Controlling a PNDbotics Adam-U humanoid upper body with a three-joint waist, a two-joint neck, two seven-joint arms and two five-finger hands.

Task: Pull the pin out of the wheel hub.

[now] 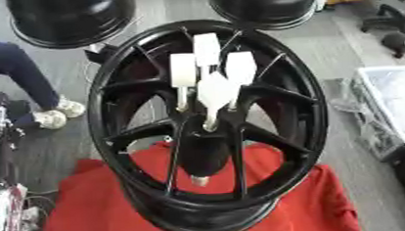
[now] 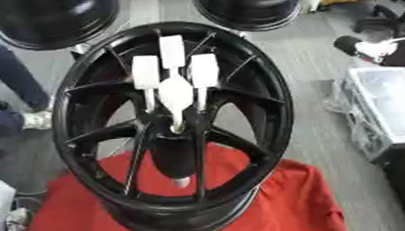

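A rumpled red cloth fills the bottom of the frame. On it stands the glossy black spoked alloy wheel, dead centre. Four white flat-headed pins rise in a cluster from its hub just above the middle. Two more black wheels sit along the top edge. One of my hands shows at the right edge, but I cannot tell its state.

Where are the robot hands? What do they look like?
A black and white robot hand shows at the right edge of the right eye view. What fills both pictures is the black wheel, with white pins standing out of its hub, resting on a red cloth.
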